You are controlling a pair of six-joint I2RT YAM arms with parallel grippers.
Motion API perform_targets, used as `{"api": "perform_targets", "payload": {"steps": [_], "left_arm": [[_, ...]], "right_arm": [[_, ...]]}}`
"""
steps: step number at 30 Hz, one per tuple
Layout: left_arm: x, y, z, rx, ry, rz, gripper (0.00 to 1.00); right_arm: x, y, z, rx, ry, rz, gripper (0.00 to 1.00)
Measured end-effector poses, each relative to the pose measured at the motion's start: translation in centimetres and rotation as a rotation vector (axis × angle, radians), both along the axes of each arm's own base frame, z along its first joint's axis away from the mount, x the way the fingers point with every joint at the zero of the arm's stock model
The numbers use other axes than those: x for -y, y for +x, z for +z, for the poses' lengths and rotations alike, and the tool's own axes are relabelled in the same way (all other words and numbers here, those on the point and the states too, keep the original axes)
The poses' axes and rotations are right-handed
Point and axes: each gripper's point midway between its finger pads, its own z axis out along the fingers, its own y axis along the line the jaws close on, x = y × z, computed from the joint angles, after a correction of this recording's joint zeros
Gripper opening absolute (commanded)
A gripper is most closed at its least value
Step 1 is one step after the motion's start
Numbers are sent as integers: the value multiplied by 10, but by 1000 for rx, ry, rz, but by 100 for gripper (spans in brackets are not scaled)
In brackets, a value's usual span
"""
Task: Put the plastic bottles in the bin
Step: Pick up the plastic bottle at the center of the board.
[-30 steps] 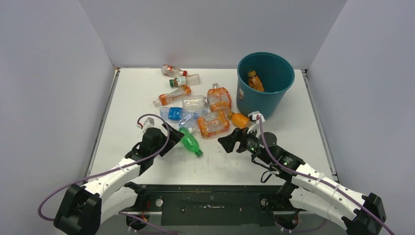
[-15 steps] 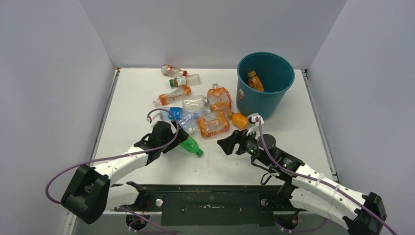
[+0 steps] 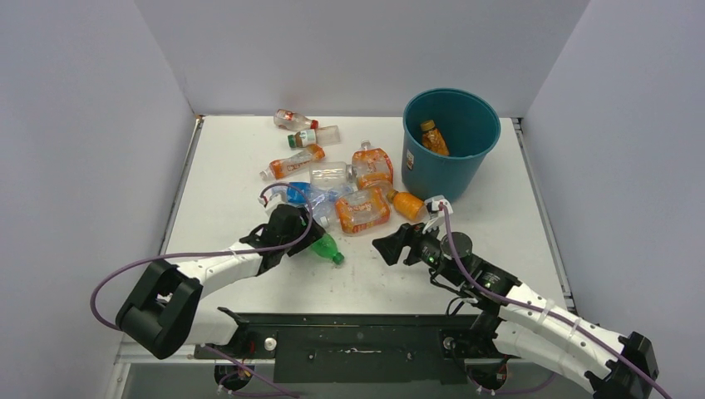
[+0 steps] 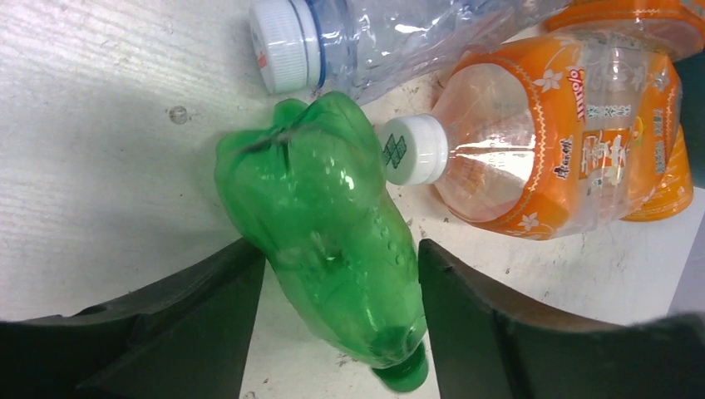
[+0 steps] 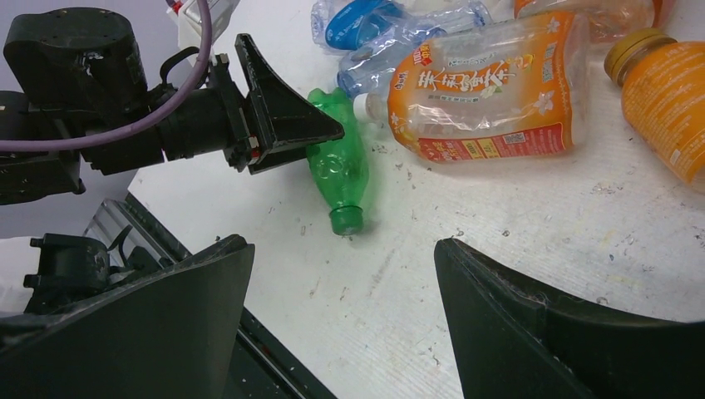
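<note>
A crushed green bottle (image 4: 332, 241) lies on the white table (image 3: 249, 150), its cap toward the near edge. My left gripper (image 4: 337, 249) has a finger against each side of its body, closing on it. The same green bottle (image 3: 326, 246) sits at the near end of a heap of plastic bottles: an orange-labelled one (image 3: 362, 209), a blue-labelled one (image 3: 293, 193), a clear one (image 3: 331, 174) and several more behind. The teal bin (image 3: 449, 170) stands at the back right with one orange bottle (image 3: 432, 137) inside. My right gripper (image 3: 391, 245) hovers open and empty right of the green bottle (image 5: 341, 166).
A small orange bottle (image 3: 407, 203) lies between the heap and the bin, just beyond my right gripper. Grey walls enclose the table on three sides. A black mounting rail (image 3: 357, 341) runs along the near edge.
My left arm has reached forward and right until its fingers straddle the green bottle, and they have narrowed onto it. The right arm has barely moved.
</note>
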Motion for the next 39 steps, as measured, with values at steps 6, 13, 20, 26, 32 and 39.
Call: {"api": "perform_targets", "payload": {"steps": [6,13,20,26,32,39], "left_arm": [[4,2,2,29,-19,-7,38],[5,-8,2,58,-82,-15,21],[10,-29,28,107,-214,-48,11],[17,-33,100,269,-399,-69,0],[17,-40,157,376,-588,-46,0],[15,-38,193,430,-744,2,0]], "right_arm": [[3,-3,0,1,4,-1,82],[5,-6,-5,-12,12,-3,82],[4,-7,-5,-22,22,-6,82],[-2,-11,2,-35,67,19,82],[-9,-11,25,17,146,36,82],[-27,-8,66,102,317,61,82]]}}
